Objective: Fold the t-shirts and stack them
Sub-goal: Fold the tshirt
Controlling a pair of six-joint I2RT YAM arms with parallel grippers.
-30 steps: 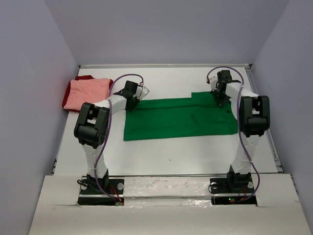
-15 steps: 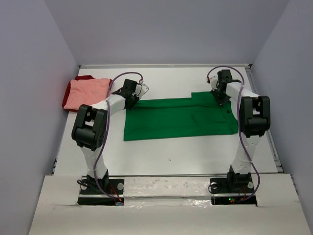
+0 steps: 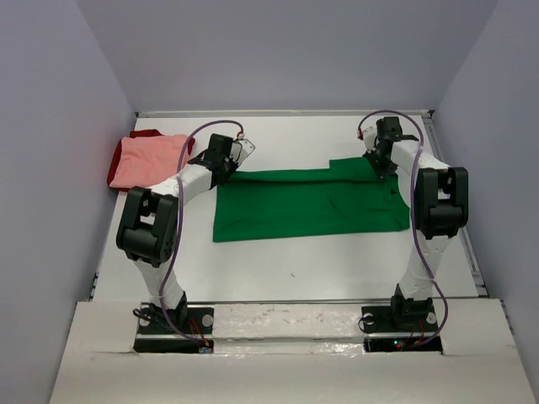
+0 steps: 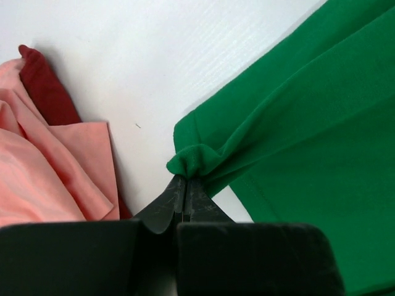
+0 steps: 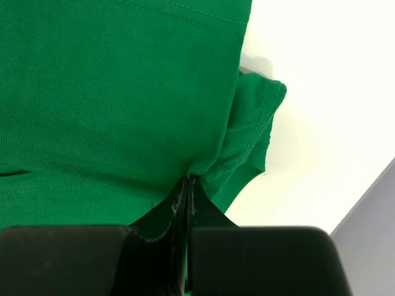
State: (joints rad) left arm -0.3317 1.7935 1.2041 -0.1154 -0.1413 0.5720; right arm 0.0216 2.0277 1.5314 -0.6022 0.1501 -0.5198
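The bright green t-shirt (image 3: pixel 307 204) lies spread flat across the table's middle. My left gripper (image 3: pixel 229 165) is shut on its far left corner, pinching a bunched fold (image 4: pixel 194 161). My right gripper (image 3: pixel 379 164) is shut on its far right corner by the sleeve (image 5: pixel 250 132). The salmon pink t-shirt (image 3: pixel 152 160) lies folded at the far left on top of the dark red t-shirt (image 3: pixel 145 135); both also show in the left wrist view, pink (image 4: pixel 43 179) over red (image 4: pixel 46 92).
White table (image 3: pixel 295 261) with grey walls on the left, back and right. A metal rail (image 3: pixel 455 210) runs along the right edge. The pink and red pile sits close to my left gripper.
My left gripper has risen a little, lifting the green shirt's far left corner with it. My right gripper has barely moved.
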